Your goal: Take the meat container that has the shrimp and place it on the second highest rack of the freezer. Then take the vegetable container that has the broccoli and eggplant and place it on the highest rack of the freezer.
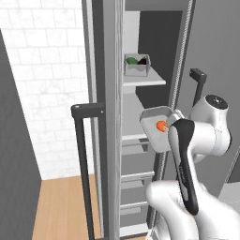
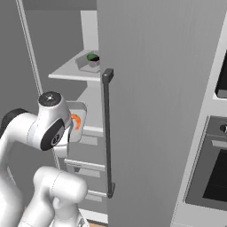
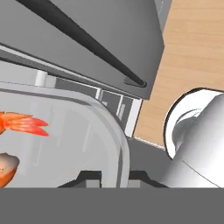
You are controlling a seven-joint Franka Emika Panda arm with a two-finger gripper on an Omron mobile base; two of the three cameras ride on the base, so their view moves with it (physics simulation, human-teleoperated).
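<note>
The freezer (image 1: 108, 140) stands open, its grey shelves showing. My gripper (image 3: 116, 177) is shut on the rim of the meat container (image 1: 157, 127), a pale grey tray with the orange shrimp (image 1: 161, 125) in it. The tray hangs tilted just in front of the second shelf (image 1: 133, 137). In the hand view the shrimp (image 3: 22, 124) lies at the left and the tray's rim (image 3: 123, 153) runs down between my fingertips (image 3: 89, 176). On the top shelf (image 1: 146, 81) sits the vegetable container (image 1: 137, 64) with the green broccoli and dark eggplant; it also shows in the right base view (image 2: 91, 62).
The left door's black bar handle (image 1: 83, 154) stands near, with a white tiled wall and wood floor (image 1: 63, 206) beyond. The right door (image 2: 159, 111) with its handle (image 2: 107, 133) is swung toward me. An oven column (image 2: 213, 168) lies far right. Drawers (image 1: 136, 180) sit below the shelves.
</note>
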